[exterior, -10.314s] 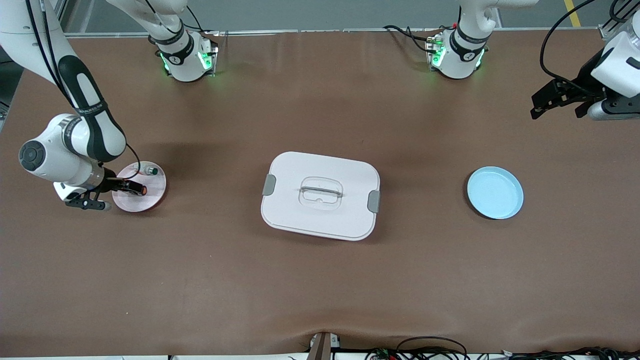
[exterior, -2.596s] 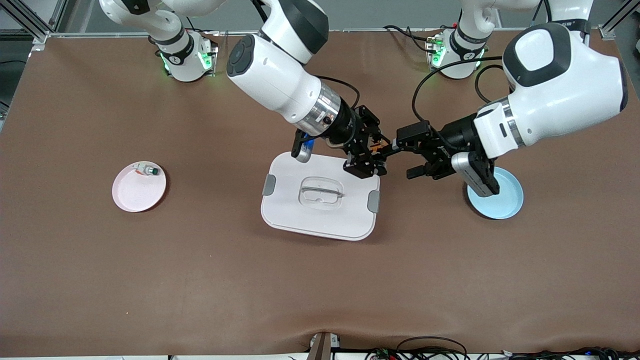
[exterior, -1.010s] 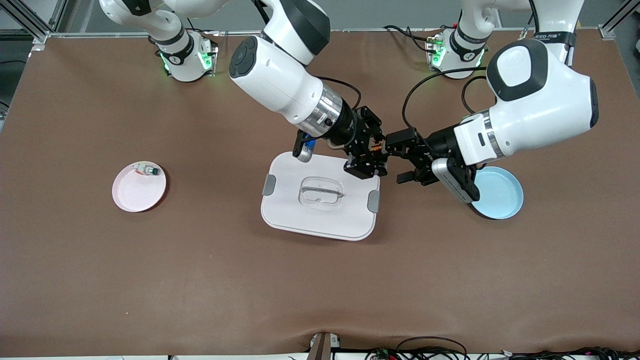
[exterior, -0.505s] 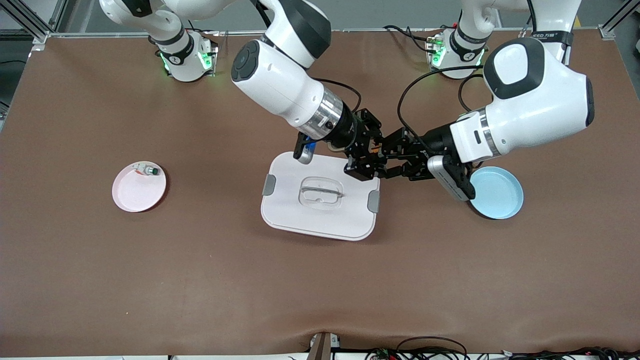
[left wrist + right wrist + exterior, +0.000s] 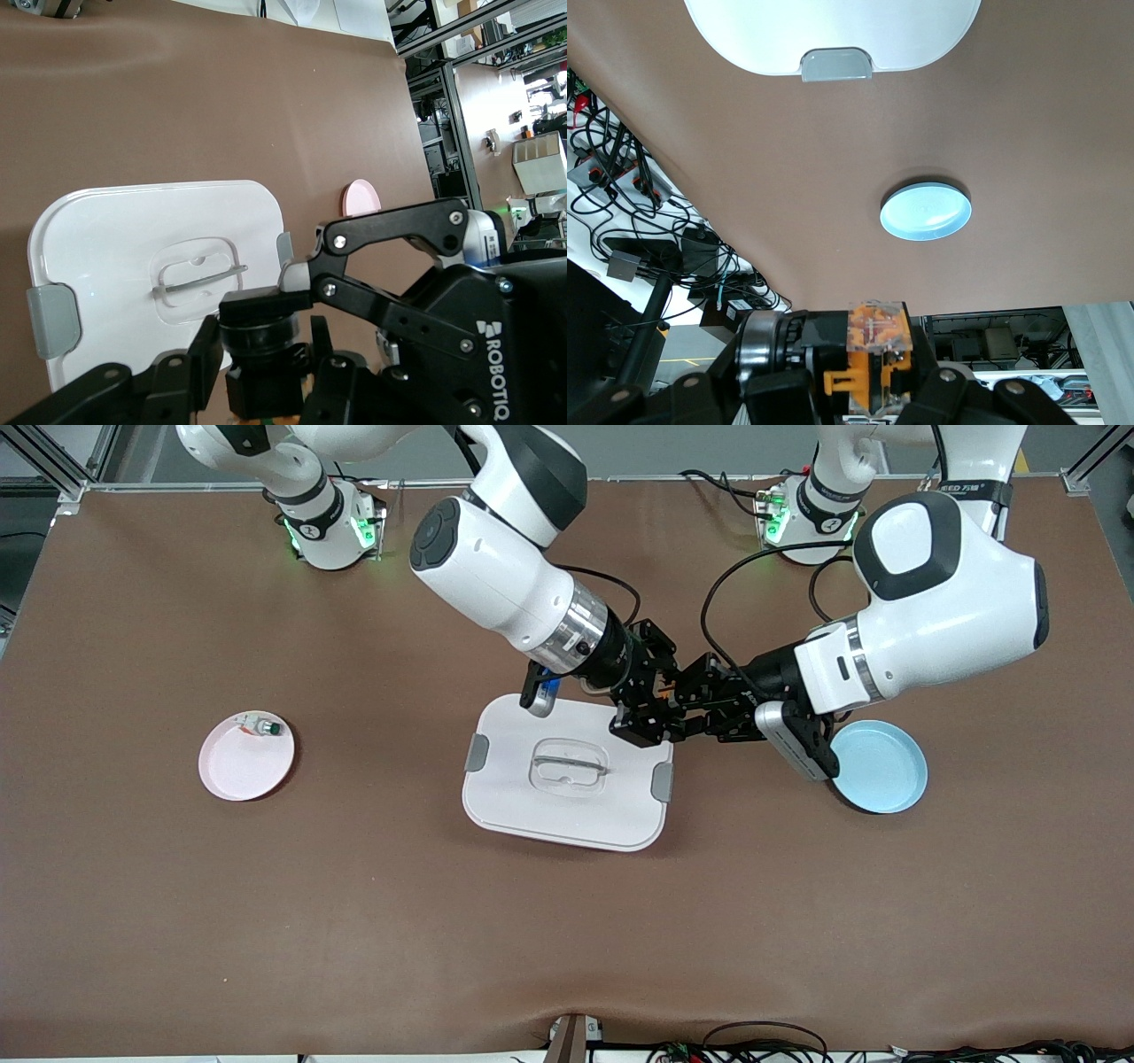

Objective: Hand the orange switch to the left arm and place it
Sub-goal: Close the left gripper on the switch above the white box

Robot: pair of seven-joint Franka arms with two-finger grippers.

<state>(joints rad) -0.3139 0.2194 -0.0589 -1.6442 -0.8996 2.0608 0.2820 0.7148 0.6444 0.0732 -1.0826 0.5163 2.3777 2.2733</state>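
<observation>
The orange switch (image 5: 663, 685) is held in the air over the corner of the white box (image 5: 567, 815) that lies toward the left arm's end. My right gripper (image 5: 657, 695) is shut on it. In the right wrist view the switch (image 5: 877, 350) shows its orange body between my jaws. My left gripper (image 5: 684, 701) is open, with its fingers on either side of the switch's black barrel (image 5: 257, 332), and a small gap shows on one side. The box lid (image 5: 115, 230) lies below.
A pink plate (image 5: 239, 772) at the right arm's end carries a small green-capped switch (image 5: 263, 728). A blue plate (image 5: 886, 775) sits at the left arm's end, partly under the left wrist. Cables run along the table's front edge.
The right arm carried the orange switch from the pink plate to above the box corner. Over the last second the left gripper moved in, and its fingers now straddle the switch.
</observation>
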